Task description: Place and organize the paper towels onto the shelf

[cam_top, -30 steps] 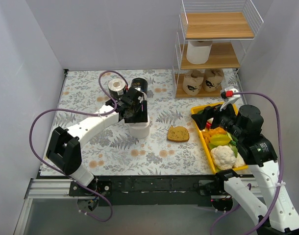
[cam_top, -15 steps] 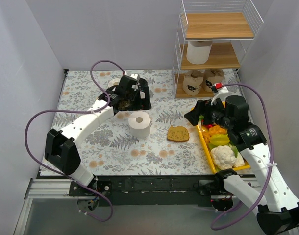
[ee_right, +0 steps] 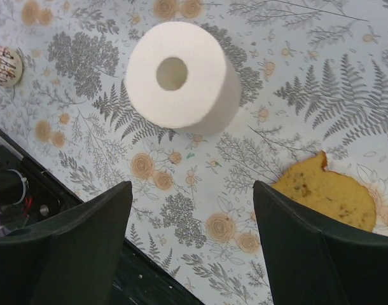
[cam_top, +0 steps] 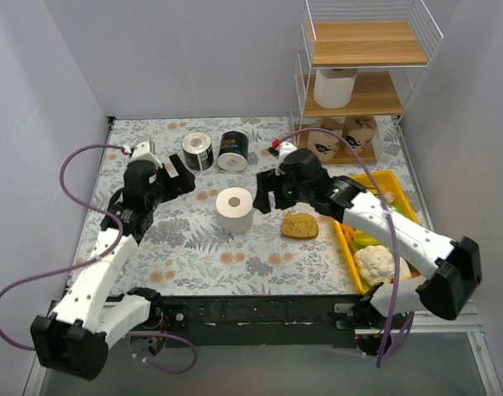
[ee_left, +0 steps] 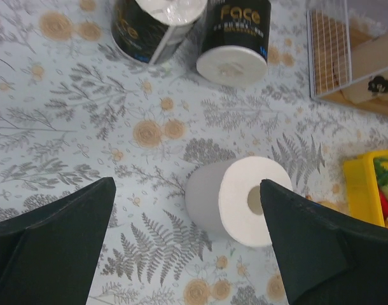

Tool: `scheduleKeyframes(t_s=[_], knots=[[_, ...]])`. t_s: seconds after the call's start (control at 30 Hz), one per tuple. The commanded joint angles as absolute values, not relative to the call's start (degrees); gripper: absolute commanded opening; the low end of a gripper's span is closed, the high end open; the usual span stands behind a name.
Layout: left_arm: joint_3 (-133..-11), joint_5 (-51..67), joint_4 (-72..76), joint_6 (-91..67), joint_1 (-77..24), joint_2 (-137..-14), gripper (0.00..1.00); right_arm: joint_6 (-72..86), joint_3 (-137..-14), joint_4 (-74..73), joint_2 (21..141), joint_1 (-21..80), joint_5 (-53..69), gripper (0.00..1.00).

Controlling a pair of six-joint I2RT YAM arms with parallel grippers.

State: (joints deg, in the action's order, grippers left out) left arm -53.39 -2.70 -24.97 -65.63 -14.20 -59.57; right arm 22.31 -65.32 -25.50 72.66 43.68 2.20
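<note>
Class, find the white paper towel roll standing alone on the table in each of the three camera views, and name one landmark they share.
Top external: white roll at mid-table, left of the bread slice.
Left wrist: white roll lower centre-right.
Right wrist: white roll upper centre.
Shared landmark: the fern-print table cover under it in all three views.

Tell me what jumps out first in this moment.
A lone white roll stands upright mid-table, with the open left claw and open right claw on either side of it. Behind it lie two black-wrapped rolls; the shelf at the back right already holds one more white roll and two beige wrapped packs.
</note>
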Motion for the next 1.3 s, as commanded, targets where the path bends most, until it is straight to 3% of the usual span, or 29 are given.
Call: scheduleKeyframes(t_s=[0.0,0.17,0.37,1.0,1.17,1.27], knots=[[-46.5,-15.0,-17.7,-65.8,-14.2,-49.6,0.98,20.9,-76.4,-23.6,81.9,51.1,-6.5,0.81],[-43.9,-23.3,-16.9,-67.2,-14.2,-43.5,0.98,18.2,-90.4,-26.4,96.0,56.4,-9.8,0.80],[-44.6,-30.0,-19.6,-69.7,-14.3,-41.0,0.98,18.2,-97.1,-27.3,105.9,57.9,-10.6,0.77],[-45.0,-33.8,-21.0,-71.0,-14.9,-39.2,0.98,18.9,-101.2,-31.6,115.8,58.2,-11.6,0.72],[-45.0,-33.8,-21.0,-70.9,-14.9,-39.3,0.98,17.8,-102.5,-33.1,117.1,58.4,-13.5,0.66],[-44.8,-33.8,-20.9,-70.8,-14.9,-39.4,0.98,16.0,-103.2,-33.9,117.2,58.8,-14.5,0.58]])
